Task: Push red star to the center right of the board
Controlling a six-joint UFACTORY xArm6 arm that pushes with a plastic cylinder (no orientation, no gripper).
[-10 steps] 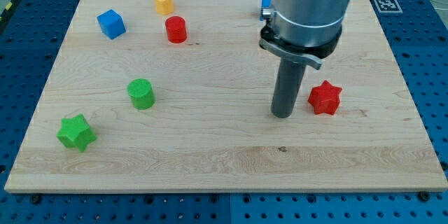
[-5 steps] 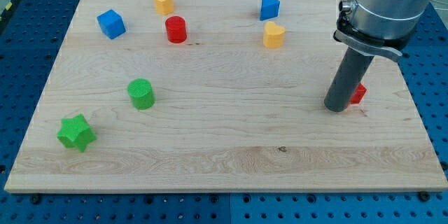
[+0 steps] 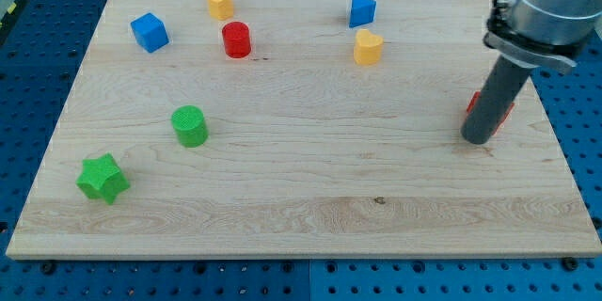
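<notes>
My tip (image 3: 477, 139) rests on the counter (image 3: 310, 207) at the view's right, touching the red star (image 3: 504, 111), mostly hidden behind the rod; no jaws exist.

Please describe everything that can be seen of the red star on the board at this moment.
Only small slivers of the red star show, because the dark rod stands in front of it: a red edge at the rod's left side and a little more at its right. Its star shape cannot be made out here. It looks like matte, solid-coloured plastic. It lies flat on the wooden board, near the view's right edge, at about mid-height. My tip rests against it on its lower-left side.
</notes>
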